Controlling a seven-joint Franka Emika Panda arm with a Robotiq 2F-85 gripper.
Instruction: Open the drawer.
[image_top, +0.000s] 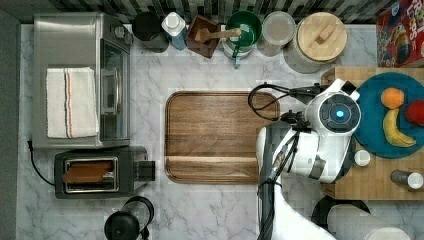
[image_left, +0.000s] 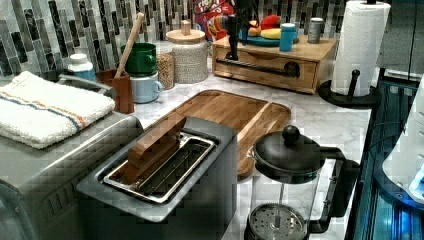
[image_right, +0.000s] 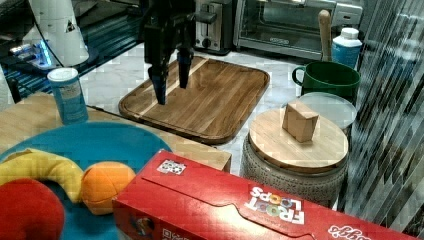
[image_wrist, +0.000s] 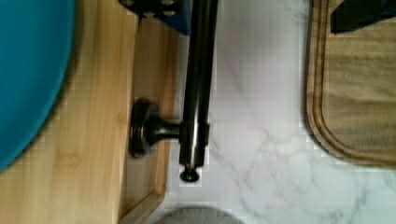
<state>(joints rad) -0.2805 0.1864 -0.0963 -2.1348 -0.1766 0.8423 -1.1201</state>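
The drawer (image_left: 265, 79) is the light wood front of the butcher-block cabinet (image_top: 360, 186), with a long black bar handle (image_left: 255, 66) on black mounts. In the left view its front looks about flush with the cabinet. My gripper (image_right: 172, 85) hangs open, fingers pointing down, at the end of the handle (image_wrist: 196, 84) toward the left view's left. In the wrist view one finger (image_wrist: 159, 9) sits on the drawer side of the bar and the other (image_wrist: 359, 16) stands far off over the tray's edge. Nothing is gripped. In the top view the arm's wrist (image_top: 340, 114) covers the handle.
A dark wooden tray (image_top: 215, 135) lies just in front of the drawer. The cabinet top carries a teal plate (image_top: 370, 100) with fruit and small shakers. A lidded jar (image_right: 297, 145), a cereal box (image_right: 240, 205), a paper towel roll (image_left: 357, 45), a French press (image_left: 287, 165) and a toaster (image_top: 95, 172) stand around.
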